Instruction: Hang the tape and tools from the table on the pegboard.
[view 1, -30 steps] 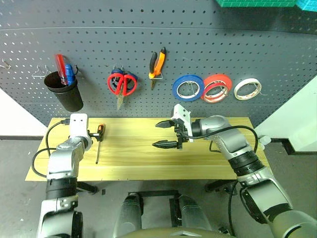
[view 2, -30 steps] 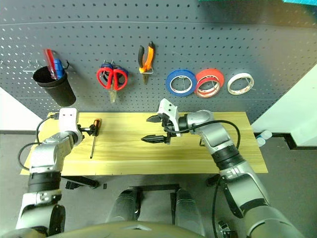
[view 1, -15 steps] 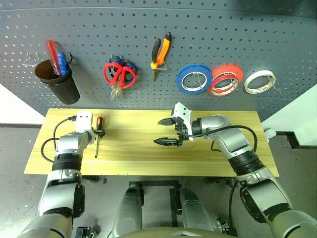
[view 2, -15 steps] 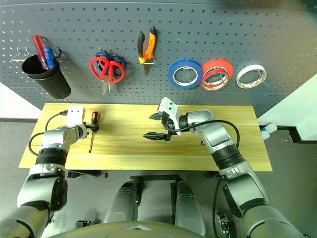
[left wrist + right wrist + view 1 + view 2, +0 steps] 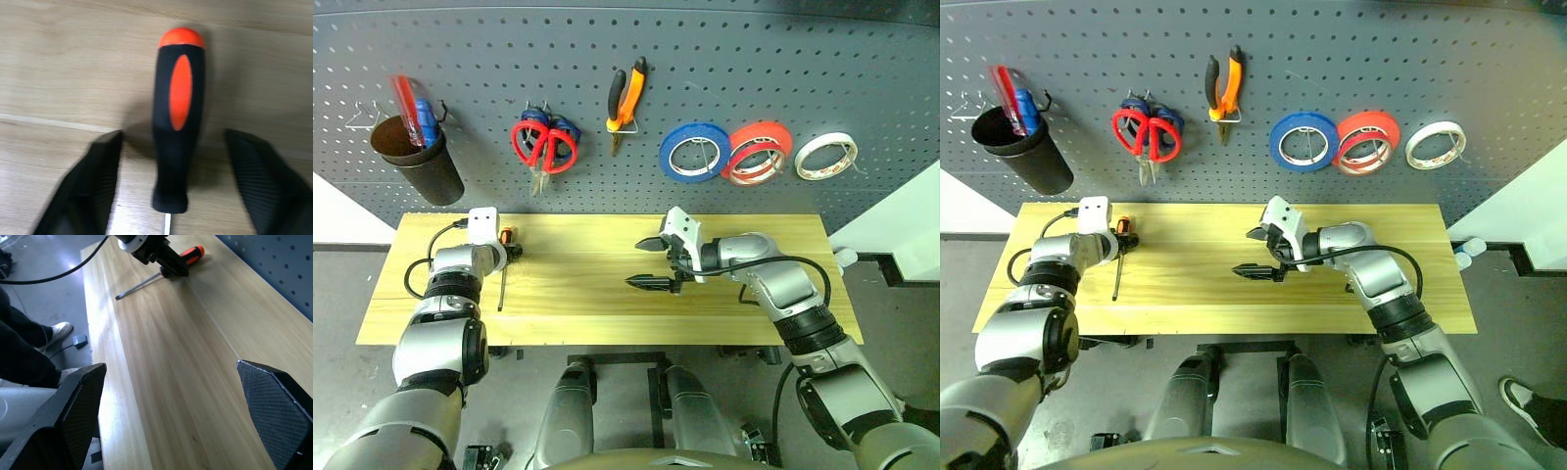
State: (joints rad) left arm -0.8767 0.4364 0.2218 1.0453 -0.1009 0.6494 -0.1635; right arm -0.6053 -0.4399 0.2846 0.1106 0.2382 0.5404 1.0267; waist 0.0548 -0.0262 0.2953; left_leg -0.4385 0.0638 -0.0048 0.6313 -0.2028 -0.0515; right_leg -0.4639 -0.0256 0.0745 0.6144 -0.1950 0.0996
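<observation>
— Jaws first: our left gripper (image 5: 171, 161) has its two fingers apart on either side of the screwdriver (image 5: 178, 115) handle, gaps showing on both sides, so nothing is clamped yet. Our right gripper (image 5: 650, 262) hangs wide open over the middle of the table (image 5: 587, 313), empty.

— What has changed?

— A second ago our left gripper was higher, above the handle; now it straddles it. We judge the pickup is under way, and the screwdriver is the last tool lying on the table. The red tape (image 5: 759, 153), red scissors (image 5: 546, 147) and pliers (image 5: 625, 96) already hang on the pegboard (image 5: 724, 59).

— Anything unclear?

— From the head views our left gripper covers most of the handle. We cannot tell whether the fingertips touch the wood.
</observation>
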